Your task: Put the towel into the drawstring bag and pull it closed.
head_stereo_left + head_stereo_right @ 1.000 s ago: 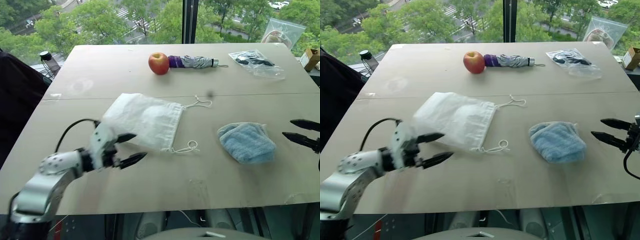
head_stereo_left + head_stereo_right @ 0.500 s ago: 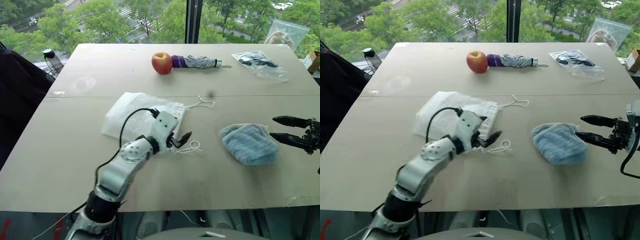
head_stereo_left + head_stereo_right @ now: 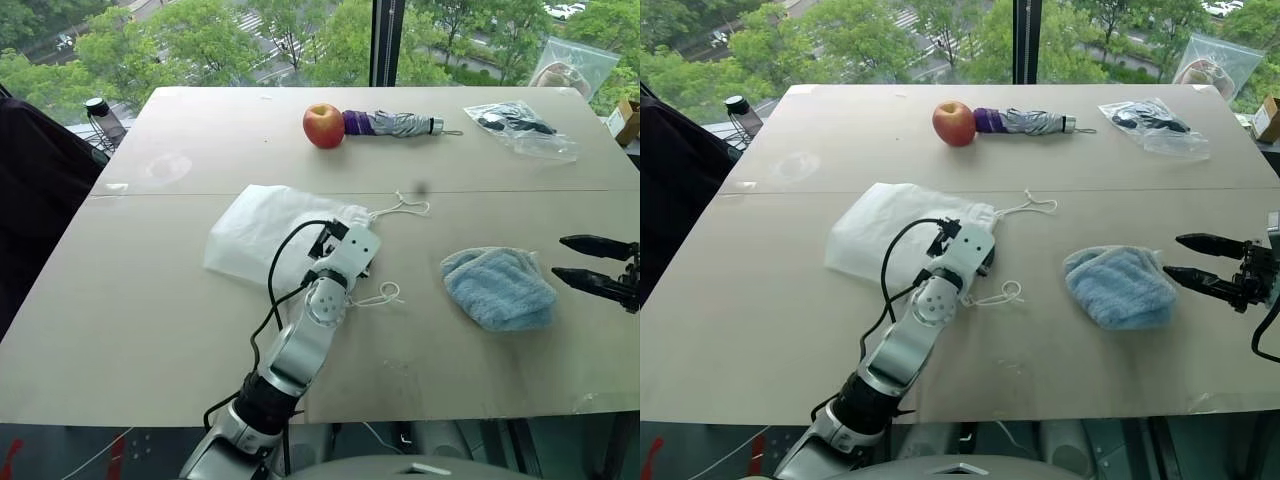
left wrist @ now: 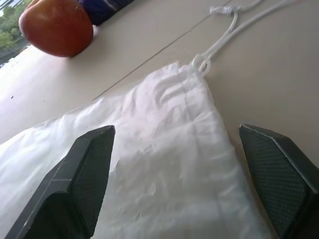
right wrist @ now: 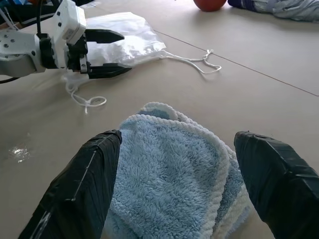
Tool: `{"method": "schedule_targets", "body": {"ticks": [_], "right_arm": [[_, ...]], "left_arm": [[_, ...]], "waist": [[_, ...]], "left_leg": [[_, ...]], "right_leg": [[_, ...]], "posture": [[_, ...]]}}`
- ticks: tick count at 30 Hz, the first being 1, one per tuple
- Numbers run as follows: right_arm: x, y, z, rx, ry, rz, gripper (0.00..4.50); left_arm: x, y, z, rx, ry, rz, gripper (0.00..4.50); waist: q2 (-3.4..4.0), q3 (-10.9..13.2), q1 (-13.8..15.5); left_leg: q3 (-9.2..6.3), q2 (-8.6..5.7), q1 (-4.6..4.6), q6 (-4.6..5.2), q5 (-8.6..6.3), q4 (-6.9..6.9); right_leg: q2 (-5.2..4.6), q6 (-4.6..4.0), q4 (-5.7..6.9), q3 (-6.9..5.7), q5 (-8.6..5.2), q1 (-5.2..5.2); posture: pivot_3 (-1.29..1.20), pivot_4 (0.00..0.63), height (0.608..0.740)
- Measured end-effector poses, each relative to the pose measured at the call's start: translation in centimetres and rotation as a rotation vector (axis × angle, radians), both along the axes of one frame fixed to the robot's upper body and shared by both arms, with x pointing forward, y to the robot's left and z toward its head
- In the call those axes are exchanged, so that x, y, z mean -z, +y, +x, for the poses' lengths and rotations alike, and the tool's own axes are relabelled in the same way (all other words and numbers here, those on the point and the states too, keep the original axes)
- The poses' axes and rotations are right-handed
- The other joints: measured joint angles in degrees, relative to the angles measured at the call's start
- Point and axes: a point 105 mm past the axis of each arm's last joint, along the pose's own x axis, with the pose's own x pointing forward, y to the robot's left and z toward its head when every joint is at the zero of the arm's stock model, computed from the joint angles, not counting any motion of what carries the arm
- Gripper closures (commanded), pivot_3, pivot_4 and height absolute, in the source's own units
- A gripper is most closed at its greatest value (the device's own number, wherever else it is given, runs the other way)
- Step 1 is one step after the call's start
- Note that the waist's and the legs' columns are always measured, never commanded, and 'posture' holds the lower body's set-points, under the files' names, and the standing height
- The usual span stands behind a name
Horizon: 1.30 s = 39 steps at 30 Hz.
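While the left gripper (image 4: 174, 184), jaws apart, straddles the thin white fabric drawstring bag's (image 3: 270, 232) mouth, probably not touching, the open right gripper (image 5: 174, 194) faces the fluffy light-blue towel (image 3: 498, 287).

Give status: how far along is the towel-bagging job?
Nothing done yet. The small light-blue fluffy towel lies on the table outside the white fabric drawstring bag. Left pincer straddles the bag's mouth, open; right pincer open at the towel. Left: grasping, bagging, cinching.

Left gripper (image 4: 182, 174) jaws spread wide over the drawstring bag (image 4: 149, 169), mouth end. Cord (image 4: 224, 37) trails off; apple (image 4: 56, 26) beyond.
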Motion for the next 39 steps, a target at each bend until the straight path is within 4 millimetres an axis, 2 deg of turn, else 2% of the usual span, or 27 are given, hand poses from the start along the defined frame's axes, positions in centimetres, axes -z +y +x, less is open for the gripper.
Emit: {"method": "schedule_targets", "body": {"ticks": [2, 5, 6, 7, 10, 11, 13, 22, 25, 29, 32, 34, 37, 39], "right_arm": [[-0.3, 0.0, 0.2, -0.001, -0.016, -0.005, 0.65], [-0.4, -0.1, 0.3, 0.002, -0.027, -0.011, 0.65], [-0.4, -0.1, 0.3, 0.003, -0.031, -0.017, 0.65], [-0.4, -0.1, 0.3, 0.003, -0.033, -0.019, 0.65], [-0.3, -0.2, 0.3, 0.004, -0.042, -0.028, 0.65], [-0.3, -0.2, 0.3, 0.006, -0.044, -0.029, 0.65], [-0.2, -0.3, 0.3, 0.009, -0.044, -0.029, 0.65], [0.1, -0.3, 0.6, 0.014, -0.053, -0.022, 0.65], [0.2, 0.0, 0.8, 0.008, -0.062, -0.019, 0.65], [0.7, 0.1, 0.9, 0.008, -0.059, -0.016, 0.65], [0.9, 0.2, 1.0, 0.008, -0.055, -0.015, 0.65], [1.0, 0.3, 1.1, 0.003, -0.06, -0.023, 0.65], [1.1, 0.5, 1.2, -0.002, -0.062, -0.024, 0.65], [1.1, 0.5, 1.2, -0.002, -0.062, -0.024, 0.65]], "left_arm": [[-0.1, -0.2, 0.0, 0.001, -0.003, -0.003, 0.44], [-0.2, -0.4, -0.1, 0.008, -0.001, -0.016, 1.18], [-0.2, -0.3, -0.1, 0.005, -0.003, -0.024, 1.85], [-0.2, -0.3, 0.0, 0.005, -0.004, -0.024, 2.02], [-0.2, 0.4, 0.1, -0.024, -0.011, -0.02, 3.36], [-0.2, 0.7, 0.1, -0.035, -0.012, -0.014, 3.95], [-0.2, 1.4, 0.2, -0.055, -0.018, 0.002, 4.43], [-0.6, 3.5, 0.4, -0.109, -0.065, 0.043, 4.43], [-0.9, 4.5, -0.2, -0.088, -0.09, 0.038, 4.43], [-0.3, 6.5, -1.6, -0.017, -0.057, 0.007, 4.43], [-1.7, 4.7, -2.9, 0.174, -0.036, -0.134, 4.43], [-2.8, 2.7, -3.9, 0.307, -0.008, -0.267, 3.89], [-2.7, 2.6, -3.3, 0.276, 0.013, -0.244, 2.82], [-1.9, 3.9, -2.4, 0.171, 0.015, -0.155, 2.82]], "waist": [[0.0, 0.0, 0.01], [0.0, 0.0, 0.01], [0.0, 0.0, 0.0], [0.0, 0.0, -0.01], [0.0, 0.0, -0.03], [0.0, 0.0, -0.02], [0.0, 0.0, 0.0], [0.0, 0.0, -0.05], [0.01, -0.01, -0.08], [0.04, -0.01, -0.03], [0.04, -0.01, 0.36], [0.05, -0.02, 0.36], [0.04, -0.02, 0.11], [0.04, -0.02, -0.06]], "left_leg": [[0.01, 0.0, 0.0, 0.0, 0.0, 0.03], [0.01, 0.0, -0.01, 0.0, 0.0, 0.04], [0.0, 0.0, -0.01, 0.01, -0.01, 0.04], [0.01, 0.0, -0.01, 0.01, -0.01, 0.04], [0.0, 0.01, -0.01, 0.02, -0.01, 0.03], [0.0, 0.01, -0.01, 0.02, -0.02, 0.03], [0.0, 0.0, -0.01, 0.02, -0.01, 0.03], [0.01, 0.01, -0.02, 0.03, -0.02, 0.04], [0.01, 0.02, -0.01, 0.03, -0.03, 0.03], [0.01, 0.06, 0.01, 0.05, -0.04, -0.02], [0.09, 0.0, -0.1, 0.06, -0.04, 0.11], [0.16, -0.02, -0.17, 0.19, -0.12, 0.28], [0.18, -0.02, -0.15, 0.3, -0.18, 0.44], [0.18, 0.02, -0.09, 0.3, -0.18, 0.44]], "right_leg": [[-0.01, 0.02, 0.0, 0.01, -0.01, 0.0], [0.0, 0.03, -0.01, 0.0, -0.01, 0.01], [0.0, 0.01, 0.0, 0.0, 0.01, 0.01], [0.0, 0.01, 0.0, 0.0, 0.01, 0.0], [0.0, 0.01, 0.0, 0.0, 0.01, 0.0], [0.0, 0.01, 0.0, -0.01, 0.01, 0.01], [0.0, 0.01, 0.0, -0.01, 0.01, 0.01], [-0.02, 0.0, -0.02, -0.01, 0.02, 0.01], [-0.03, -0.01, -0.02, -0.01, 0.02, 0.0], [-0.1, -0.13, -0.02, -0.03, -0.04, -0.01], [-0.31, -0.26, -0.03, -0.13, -0.12, 0.02], [-0.34, -0.25, -0.05, -0.09, -0.11, 0.03], [-0.26, -0.15, -0.05, -0.08, -0.08, 0.09], [-0.18, -0.11, -0.05, -0.07, -0.07, 0.16]], "posture": [[0.0, 0.15, 0.74], [0.0, 0.15, 0.74], [0.0, 0.15, 0.74], [0.0, 0.15, 0.74], [0.0, 0.15, 0.74], [0.0, 0.15, 0.74], [0.0, 0.15, 0.74], [0.0, 0.15, 0.74], [0.0, 0.15, 0.74], [0.0, 0.15, 0.74], [0.0, 0.15, 0.74], [0.0, 0.15, 0.74], [0.0, 0.15, 0.74], [0.0, 0.15, 0.74]]}}
